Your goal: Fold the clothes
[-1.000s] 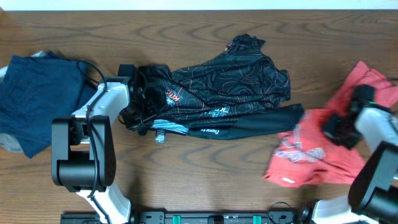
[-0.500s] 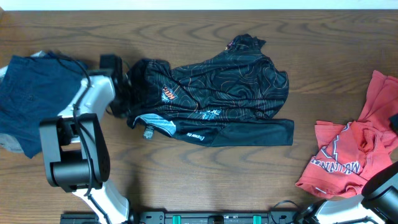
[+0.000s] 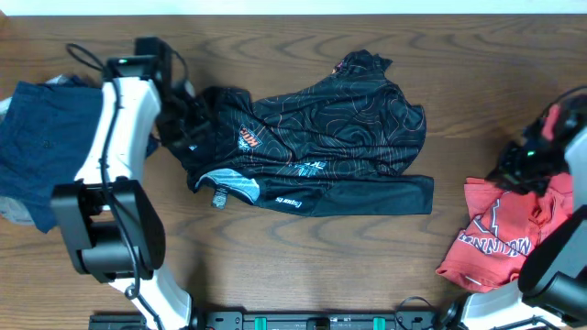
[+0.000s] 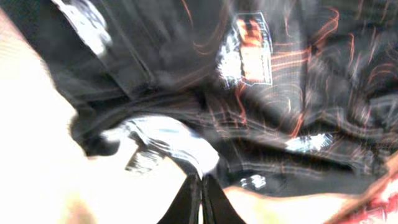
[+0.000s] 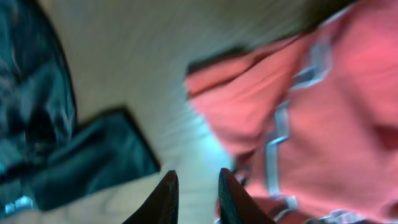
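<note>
The clothes, a black sports shirt with thin orange contour lines, lie spread across the middle of the table, one sleeve stretched out to the right. My left gripper is at the shirt's bunched left edge. In the left wrist view the shirt fills the frame, and the gripper is shut, its tips empty above the cloth. My right gripper hovers at the right by the red T-shirt. In the right wrist view the right gripper is slightly open with nothing between its fingers, and the black sleeve end lies to its left.
A red T-shirt with white print lies crumpled at the right edge and shows large in the right wrist view. A navy blue garment sits at the far left behind the left arm. Bare wood shows along the front edge.
The lower part of the black shirt was dragged slightly left by my left gripper, whose arm then swung toward the far edge. My right gripper pulled the red T-shirt right, let it go and opened.
</note>
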### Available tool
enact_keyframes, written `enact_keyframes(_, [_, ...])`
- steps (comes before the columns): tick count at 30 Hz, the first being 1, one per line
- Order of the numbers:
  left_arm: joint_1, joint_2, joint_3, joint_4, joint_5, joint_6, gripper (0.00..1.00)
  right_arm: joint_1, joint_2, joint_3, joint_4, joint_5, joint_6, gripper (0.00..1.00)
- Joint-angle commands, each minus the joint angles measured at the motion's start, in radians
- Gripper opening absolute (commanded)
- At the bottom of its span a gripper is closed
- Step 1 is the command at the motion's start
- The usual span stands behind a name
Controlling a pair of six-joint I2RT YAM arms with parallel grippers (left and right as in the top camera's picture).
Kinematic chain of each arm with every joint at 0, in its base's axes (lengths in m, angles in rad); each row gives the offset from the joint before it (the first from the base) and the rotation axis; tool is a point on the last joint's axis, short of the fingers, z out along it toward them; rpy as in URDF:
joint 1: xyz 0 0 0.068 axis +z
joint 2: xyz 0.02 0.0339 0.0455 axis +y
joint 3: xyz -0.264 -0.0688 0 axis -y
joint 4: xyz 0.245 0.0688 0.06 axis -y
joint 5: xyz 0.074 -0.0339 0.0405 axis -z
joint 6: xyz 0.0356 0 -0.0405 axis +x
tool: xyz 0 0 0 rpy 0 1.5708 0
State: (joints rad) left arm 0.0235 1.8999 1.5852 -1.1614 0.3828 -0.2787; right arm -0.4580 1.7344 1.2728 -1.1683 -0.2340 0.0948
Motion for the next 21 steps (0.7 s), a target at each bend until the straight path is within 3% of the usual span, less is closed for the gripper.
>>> enact_keyframes(1, [-0.085,-0.002,-0.033,-0.032,0.055,0.031,0.06,0.032,-0.002,-0.074,-0.005,-0.013,0.023,0.21])
enact_keyframes(9, [-0.357,-0.002,-0.114,0.005,0.056,0.039,0.06,0.031,-0.003,-0.313,0.095,0.053,0.158,0.20])
enact_keyframes(14, [-0.518,0.000,-0.206,0.175,0.055,-0.032,0.06,0.019,-0.003,-0.417,0.180,0.208,0.289,0.18])
enact_keyframes(21, [-0.632,0.003,-0.333,0.425,0.055,-0.155,0.06,-0.054,-0.003,-0.478,0.243,0.465,0.444,0.15])
